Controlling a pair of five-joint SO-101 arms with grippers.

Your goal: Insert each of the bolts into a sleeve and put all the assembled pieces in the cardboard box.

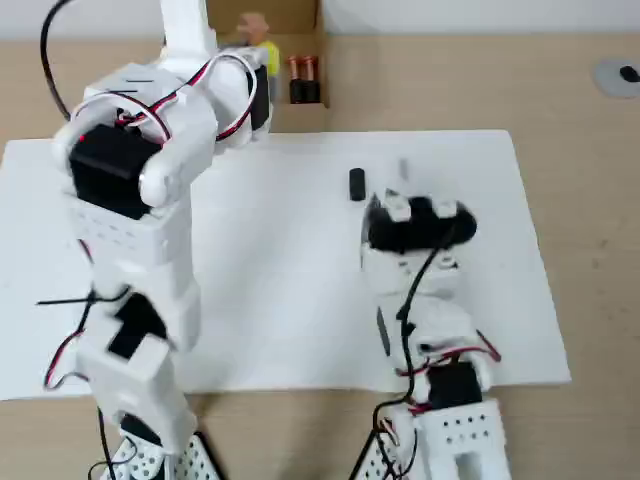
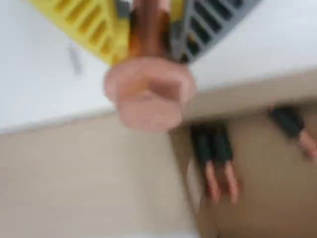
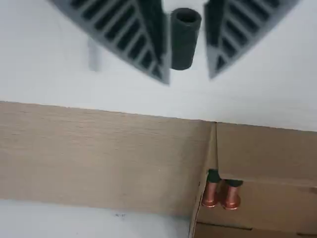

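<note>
Cardboard box (image 1: 290, 25) partly behind the left arm (image 1: 150, 130), far side off-frame.

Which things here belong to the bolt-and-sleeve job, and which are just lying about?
Job:
bolt, held in left claw
sleeve, inside the open right claw
assembled pieces
cardboard box

Lying about:
white sheet
grey round object on the table
</note>
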